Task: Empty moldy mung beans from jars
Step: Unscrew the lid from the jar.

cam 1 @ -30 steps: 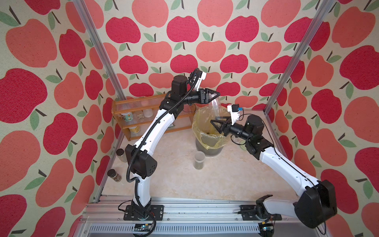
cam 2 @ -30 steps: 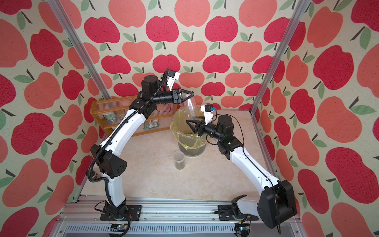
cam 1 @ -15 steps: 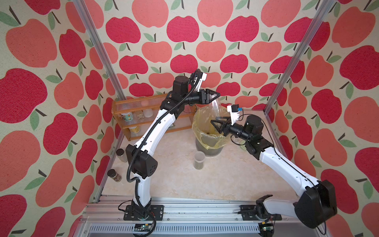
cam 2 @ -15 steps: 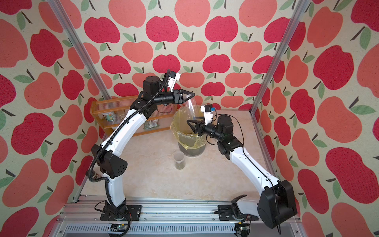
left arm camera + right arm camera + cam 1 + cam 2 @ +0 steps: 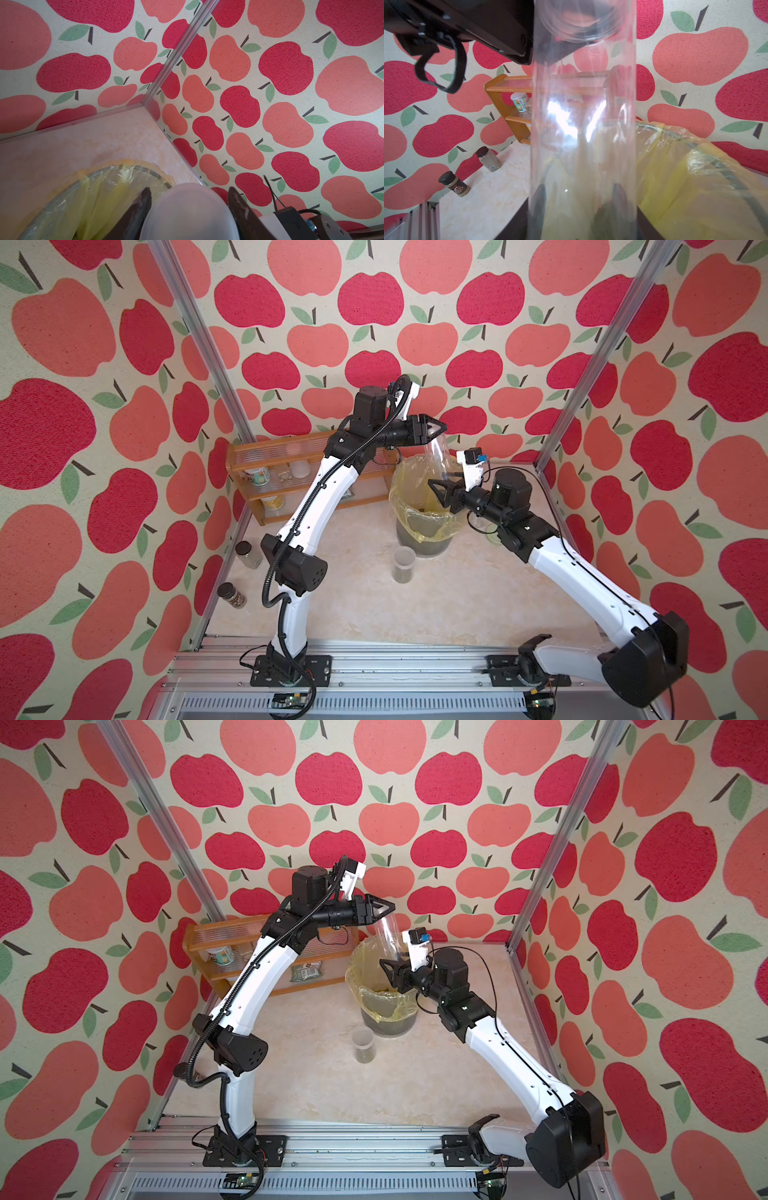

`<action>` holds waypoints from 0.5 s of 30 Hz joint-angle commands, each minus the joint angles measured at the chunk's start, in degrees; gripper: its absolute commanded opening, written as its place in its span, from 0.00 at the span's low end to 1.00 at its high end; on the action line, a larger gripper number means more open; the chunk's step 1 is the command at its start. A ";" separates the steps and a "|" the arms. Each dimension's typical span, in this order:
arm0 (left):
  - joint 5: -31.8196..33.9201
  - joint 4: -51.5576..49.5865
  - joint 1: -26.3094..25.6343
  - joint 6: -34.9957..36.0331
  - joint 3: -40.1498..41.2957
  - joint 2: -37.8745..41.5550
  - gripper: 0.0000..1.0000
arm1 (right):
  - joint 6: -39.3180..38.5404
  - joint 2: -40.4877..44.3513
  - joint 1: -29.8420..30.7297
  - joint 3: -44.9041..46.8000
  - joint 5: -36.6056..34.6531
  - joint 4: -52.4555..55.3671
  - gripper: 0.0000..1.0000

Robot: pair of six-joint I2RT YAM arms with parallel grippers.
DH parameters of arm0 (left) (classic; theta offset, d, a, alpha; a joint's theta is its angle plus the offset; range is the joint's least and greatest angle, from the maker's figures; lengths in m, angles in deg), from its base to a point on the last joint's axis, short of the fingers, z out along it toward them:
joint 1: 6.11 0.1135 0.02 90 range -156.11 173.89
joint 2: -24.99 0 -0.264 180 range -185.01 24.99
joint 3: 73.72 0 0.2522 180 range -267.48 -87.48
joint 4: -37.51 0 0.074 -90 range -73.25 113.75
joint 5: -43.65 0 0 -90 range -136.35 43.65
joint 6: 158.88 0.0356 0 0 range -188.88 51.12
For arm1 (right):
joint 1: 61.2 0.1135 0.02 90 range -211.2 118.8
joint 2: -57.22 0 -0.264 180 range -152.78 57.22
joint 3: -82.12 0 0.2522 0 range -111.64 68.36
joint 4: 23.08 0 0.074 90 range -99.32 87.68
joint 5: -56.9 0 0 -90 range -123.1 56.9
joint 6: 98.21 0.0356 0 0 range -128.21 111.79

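Top views, both: my left hand [image 5: 440,429] is raised above the bin [image 5: 419,545] and my right hand [image 5: 439,493] sits lower, over the bin's mouth. The tall jar [image 5: 439,456] spans the gap between them, tilted, its upper end at the left hand and its lower end at the right. Left wrist view: my left fingers [image 5: 141,207] press against either side of a round white lid [image 5: 191,212], and I hold it that way; the yellow liner [image 5: 99,193] of the bin lies below. I cannot tell whether the lid is seated on the jar. Right wrist view: my right fingers [image 5: 538,199] are clamped on the tall jar's clear wall near its lower end. A small dark green heap of mung beans [image 5: 606,216] shows through the wall there. Also in both top views, the short jar [image 5: 404,565] stands upright on the desk [image 5: 353,605] just in front of the bin, apart from both hands, its frosted lid on and dark grains at its bottom. A wooden shelf [image 5: 257,460] stands at the back left. Two small jars [image 5: 248,554] sit by the left wall.
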 commanded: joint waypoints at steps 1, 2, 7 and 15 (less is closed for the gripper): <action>8.37 -6.25 3.80 1.26 -9.02 -3.78 0.58 | -3.68 0.81 0.50 -2.92 -2.41 2.14 0.33; 8.77 -8.37 4.28 1.26 -12.32 -4.95 0.58 | -3.68 0.49 0.49 -3.16 -2.07 1.62 0.33; 9.80 -10.08 6.11 0.48 -13.06 -4.39 0.58 | -3.57 -0.66 0.51 -4.13 -1.67 0.82 0.33; 13.28 -15.34 7.65 7.05 -7.69 0.66 0.58 | -4.70 -0.29 0.16 -6.05 -1.42 3.31 0.33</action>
